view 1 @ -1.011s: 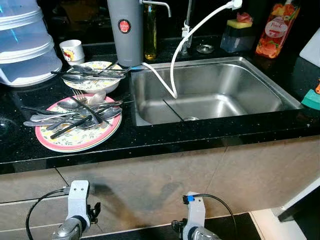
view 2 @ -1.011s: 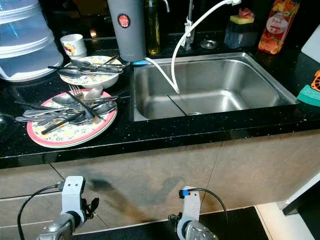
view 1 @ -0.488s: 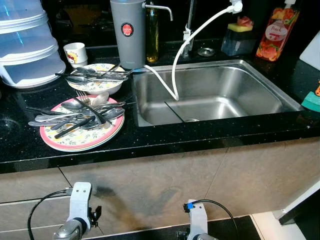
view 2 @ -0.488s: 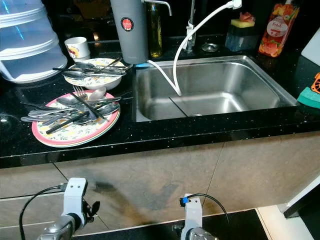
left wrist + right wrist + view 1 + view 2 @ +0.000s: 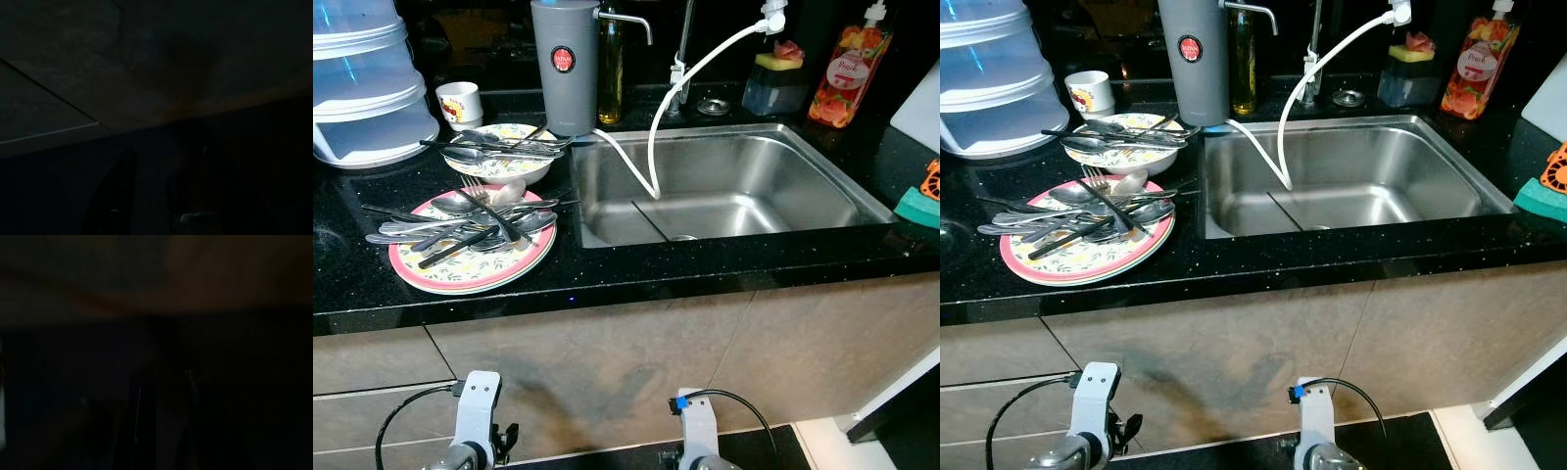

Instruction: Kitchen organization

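Station: robot faces a black stone counter [image 5: 607, 284] with a steel sink [image 5: 724, 186] set in it.
Task items: a pink-rimmed plate [image 5: 475, 257] piled with loose cutlery [image 5: 460, 220] sits left of the sink; behind it a patterned bowl [image 5: 494, 157] carries more cutlery across its rim.
Cutlery axis: most pieces on the plate lie roughly side to side, handles toward the robot's left; a few cross them at an angle.
Other counter items: a small cup [image 5: 460, 100], a grey cylindrical dispenser [image 5: 564, 64], a stacked clear container [image 5: 367, 83], a white hose [image 5: 690, 78] drooping into the basin, a soap bottle [image 5: 842, 76] at the back right.
Left arm [image 5: 475, 421]: hangs low before the cabinet front, well below counter level, almost directly under the plate.
Right arm [image 5: 698, 431]: hangs low under the sink's front edge, further from the plate.
Nearer arm, judged: the left, which must rise and reach forward over the counter edge.
Fingers: both wrist views are too dark; opening cannot be told. Nothing appears held.
Progress, judged: sorting not yet begun.
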Available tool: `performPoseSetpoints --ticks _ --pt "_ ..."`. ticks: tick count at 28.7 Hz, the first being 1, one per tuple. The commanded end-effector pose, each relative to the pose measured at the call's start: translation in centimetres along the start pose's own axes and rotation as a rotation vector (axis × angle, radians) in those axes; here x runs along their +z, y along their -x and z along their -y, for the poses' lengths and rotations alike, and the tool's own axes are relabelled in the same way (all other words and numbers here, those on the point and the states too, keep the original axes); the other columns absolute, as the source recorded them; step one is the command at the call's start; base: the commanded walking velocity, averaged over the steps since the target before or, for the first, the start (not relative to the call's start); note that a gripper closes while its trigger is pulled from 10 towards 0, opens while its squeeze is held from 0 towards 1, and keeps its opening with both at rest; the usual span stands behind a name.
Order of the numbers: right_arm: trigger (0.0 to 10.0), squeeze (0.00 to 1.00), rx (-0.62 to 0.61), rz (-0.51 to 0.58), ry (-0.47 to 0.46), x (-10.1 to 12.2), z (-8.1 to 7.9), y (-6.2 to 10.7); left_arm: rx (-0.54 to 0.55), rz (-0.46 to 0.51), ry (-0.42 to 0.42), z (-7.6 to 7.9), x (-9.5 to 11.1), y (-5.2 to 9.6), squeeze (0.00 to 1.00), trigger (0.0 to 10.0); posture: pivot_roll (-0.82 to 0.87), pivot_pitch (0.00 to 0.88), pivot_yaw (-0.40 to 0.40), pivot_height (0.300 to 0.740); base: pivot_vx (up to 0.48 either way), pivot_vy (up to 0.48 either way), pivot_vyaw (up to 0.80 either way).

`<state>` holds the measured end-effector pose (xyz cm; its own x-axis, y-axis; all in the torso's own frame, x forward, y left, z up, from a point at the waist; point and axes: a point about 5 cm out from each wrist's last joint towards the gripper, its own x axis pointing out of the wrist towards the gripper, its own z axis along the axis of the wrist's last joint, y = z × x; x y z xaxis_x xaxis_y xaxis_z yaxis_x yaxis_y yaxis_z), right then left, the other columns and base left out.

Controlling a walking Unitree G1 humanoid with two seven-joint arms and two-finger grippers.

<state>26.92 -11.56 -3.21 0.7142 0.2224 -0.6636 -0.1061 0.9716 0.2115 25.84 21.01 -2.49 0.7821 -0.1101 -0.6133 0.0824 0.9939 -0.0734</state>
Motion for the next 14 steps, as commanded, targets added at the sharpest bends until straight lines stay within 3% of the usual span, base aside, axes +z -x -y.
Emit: performPoseSetpoints --ticks 1,4,10,14 --pt "10.0 0.0 0.004 0.018 0.068 0.77 -0.46 -0.16 0.012 -0.001 0.014 -0.4 -0.45 0.27 0.0 10.0 0.06 0.122 -0.017 0.74 0.0 0.0 0.0" --pt "10.0 0.0 0.037 0.019 0.179 1.04 -1.22 -0.28 -0.009 0.038 0.036 -0.16 0.19 0.2 0.0 10.0 0.06 0.122 -0.019 0.74 0.0 0.0 0.0" --pt "10.0 0.0 0.02 0.077 0.095 1.7 -1.22 -0.28 0.015 0.064 0.076 -0.3 0.13 0.38 0.0 10.0 0.06 0.118 -0.021 0.74 0.0 0.0 0.0" --pt "10.0 0.0 0.021 0.059 0.121 1.17 -1.15 -0.23 0.043 0.089 0.095 -0.33 -0.02 0.52 0.0 10.0 0.06 0.117 -0.022 0.74 0.0 0.0 0.0"
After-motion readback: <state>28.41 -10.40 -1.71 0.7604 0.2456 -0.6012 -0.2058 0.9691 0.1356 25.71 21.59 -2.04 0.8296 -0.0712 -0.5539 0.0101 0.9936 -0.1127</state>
